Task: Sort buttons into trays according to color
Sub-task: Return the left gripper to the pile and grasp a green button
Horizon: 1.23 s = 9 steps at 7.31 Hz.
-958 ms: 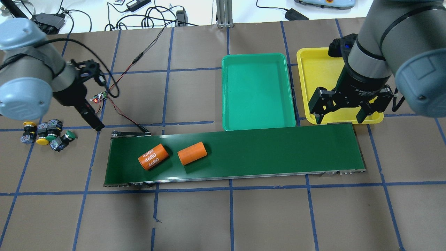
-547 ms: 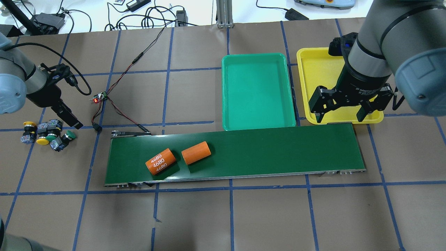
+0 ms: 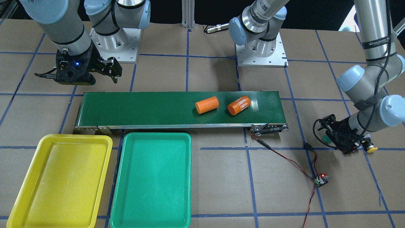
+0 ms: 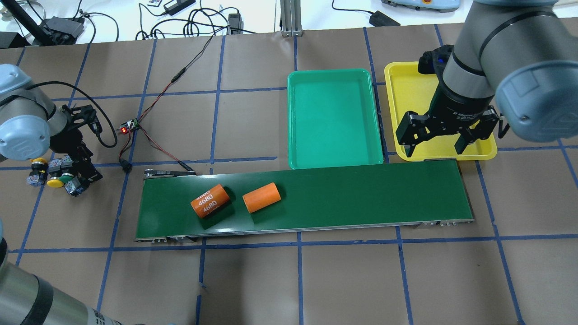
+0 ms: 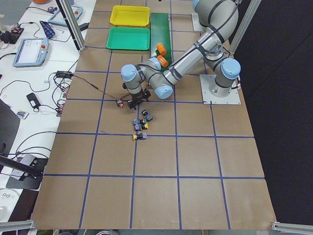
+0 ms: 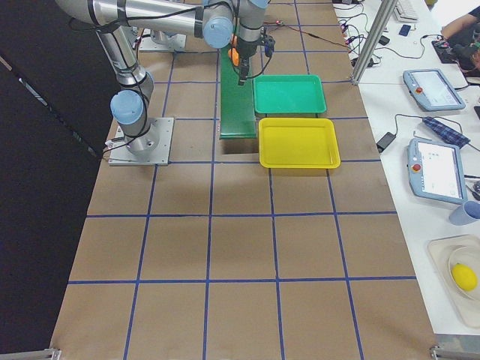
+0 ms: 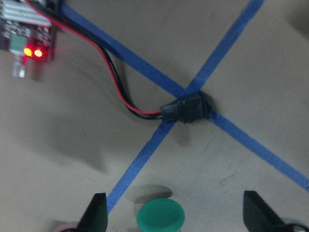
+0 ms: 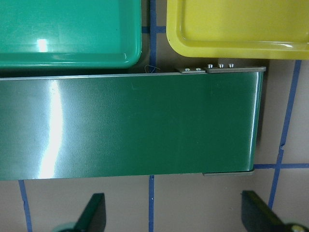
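Observation:
The buttons (image 4: pixel 56 174) lie in a cluster at the table's left edge, with two yellow caps (image 4: pixel 55 182) and a green cap (image 4: pixel 67 179) showing. My left gripper (image 4: pixel 85 170) is open and hovers over the cluster's right side. In the left wrist view a green cap (image 7: pixel 160 216) sits between its spread fingers (image 7: pixel 96 212). My right gripper (image 4: pixel 435 144) is open and empty high over the belt's right end. The green tray (image 4: pixel 334 117) is beside the yellow tray. Both trays are empty.
A dark-green conveyor belt (image 4: pixel 361 194) carries two orange cylinders, one marked 4680 (image 4: pixel 209 201) and one showing no marking (image 4: pixel 262 197). A small circuit board with a red light (image 4: pixel 128 126) and its red and black wires (image 4: pixel 158 144) lie just right of the left gripper.
My left arm has swung left and toward the robot, and its gripper now hangs over the button cluster. The two orange cylinders have moved right along the belt. My right gripper has shifted slightly left.

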Motion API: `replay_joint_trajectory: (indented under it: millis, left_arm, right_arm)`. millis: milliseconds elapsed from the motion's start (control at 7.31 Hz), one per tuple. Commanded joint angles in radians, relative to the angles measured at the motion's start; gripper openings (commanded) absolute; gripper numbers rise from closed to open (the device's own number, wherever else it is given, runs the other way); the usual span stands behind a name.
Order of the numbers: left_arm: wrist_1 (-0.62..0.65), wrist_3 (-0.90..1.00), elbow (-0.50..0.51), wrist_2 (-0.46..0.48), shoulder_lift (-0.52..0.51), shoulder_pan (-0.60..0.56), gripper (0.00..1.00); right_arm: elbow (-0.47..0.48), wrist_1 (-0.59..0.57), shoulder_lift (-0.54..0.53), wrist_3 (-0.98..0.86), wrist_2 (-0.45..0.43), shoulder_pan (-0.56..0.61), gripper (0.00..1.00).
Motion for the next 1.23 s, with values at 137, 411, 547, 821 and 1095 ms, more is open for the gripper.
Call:
replay_joint_trajectory:
  millis: [137,411,547,821,1095]
  left_arm:
    - [0.033,0.022,-0.029,0.000,-0.009,0.028,1.00]
    - [0.047,0.006,-0.048,0.000,0.000,0.026,0.21]
    - [0.035,-0.014,-0.066,0.001,0.024,0.025,0.06]
    - [0.010,-0.080,-0.086,0.003,0.087,0.008,0.00]
    - [-0.179,-0.277,-0.086,-0.006,0.238,-0.126,0.00]
  right_arm:
    - [-0.001,-0.014,0.023,-0.002,-0.003,-0.002,1.00]
    - [-0.030,-0.036,-0.004,0.012,0.006,-0.008,1.00]
    - [-0.044,-0.040,-0.012,0.006,0.006,-0.006,1.00]
    - [-0.034,-0.025,-0.013,-0.002,-0.016,-0.018,1.00]
    - [-0.035,-0.025,-0.026,0.004,-0.001,-0.017,1.00]
